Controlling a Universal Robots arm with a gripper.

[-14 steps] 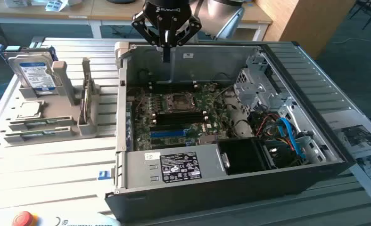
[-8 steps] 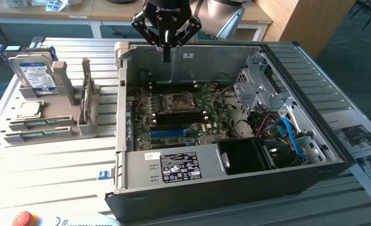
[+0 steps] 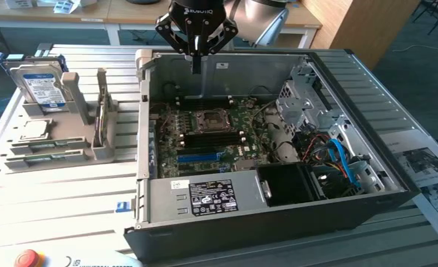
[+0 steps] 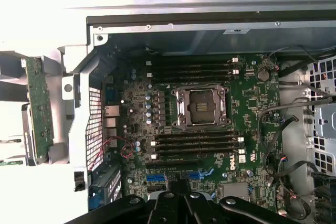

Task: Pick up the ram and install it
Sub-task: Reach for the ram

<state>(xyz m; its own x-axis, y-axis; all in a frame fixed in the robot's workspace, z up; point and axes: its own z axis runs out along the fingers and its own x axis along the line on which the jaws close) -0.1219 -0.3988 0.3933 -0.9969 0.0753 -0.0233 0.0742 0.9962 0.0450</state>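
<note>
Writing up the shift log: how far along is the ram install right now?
Nothing looks done yet. The ram stands in its grey holder outside the case, and the black memory slots beside the CPU socket are empty. In hand: nothing. The gripper hangs over the motherboard in the open case, jaws shut on nothing. Left: both the pick-up and the seating.

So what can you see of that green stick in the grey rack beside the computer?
The ram is a long, narrow, flat green circuit board dotted with small parts. It stands on its long edge in a grey holder on the slatted table, outside the open computer case, on the exterior view's left of it. Only the holder touches it; the claw hangs shut above the case.
</note>
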